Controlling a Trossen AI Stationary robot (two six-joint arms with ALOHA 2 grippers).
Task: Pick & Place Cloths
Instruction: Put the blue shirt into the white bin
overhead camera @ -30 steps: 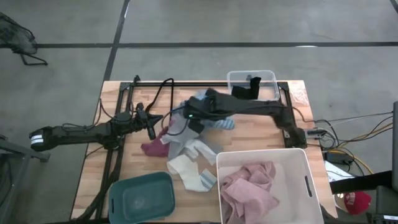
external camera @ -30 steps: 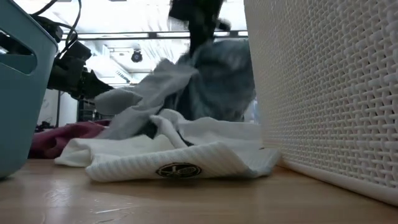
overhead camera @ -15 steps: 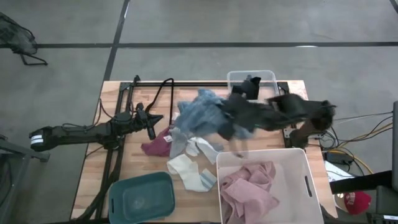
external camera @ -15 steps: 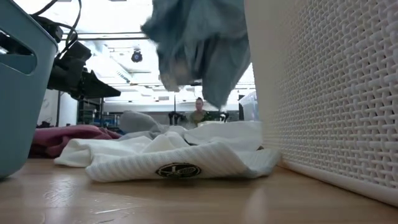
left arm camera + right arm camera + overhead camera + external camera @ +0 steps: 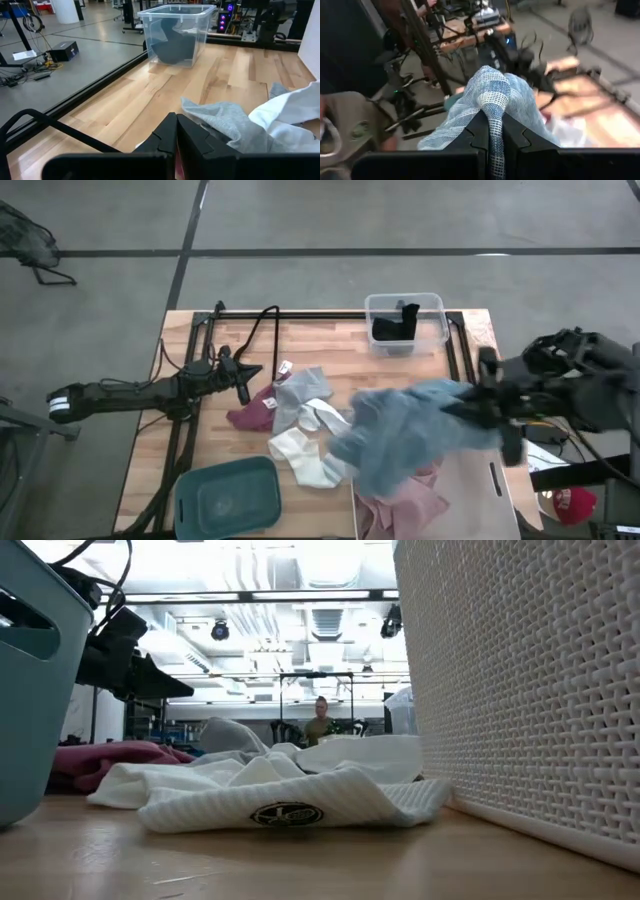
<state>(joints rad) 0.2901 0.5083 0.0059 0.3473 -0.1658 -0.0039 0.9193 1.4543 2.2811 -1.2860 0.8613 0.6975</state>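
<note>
The blue-striped cloth [image 5: 405,435] hangs in the air over the white bin [image 5: 490,480], above the pink cloth [image 5: 405,505] lying inside, and the right gripper [image 5: 491,131] is clenched on it. Across the table [image 5: 330,345], the left gripper [image 5: 176,131] sits with fingers pressed together beside the grey cloth [image 5: 225,122], with the maroon cloth [image 5: 248,415] just by it.

Right arm: reaching in from the table's right edge, raised
Right gripper [image 5: 491,131]: pinching the blue-striped cloth [image 5: 405,435]
Left gripper [image 5: 176,131]: resting with fingers closed, at the table's left
</note>
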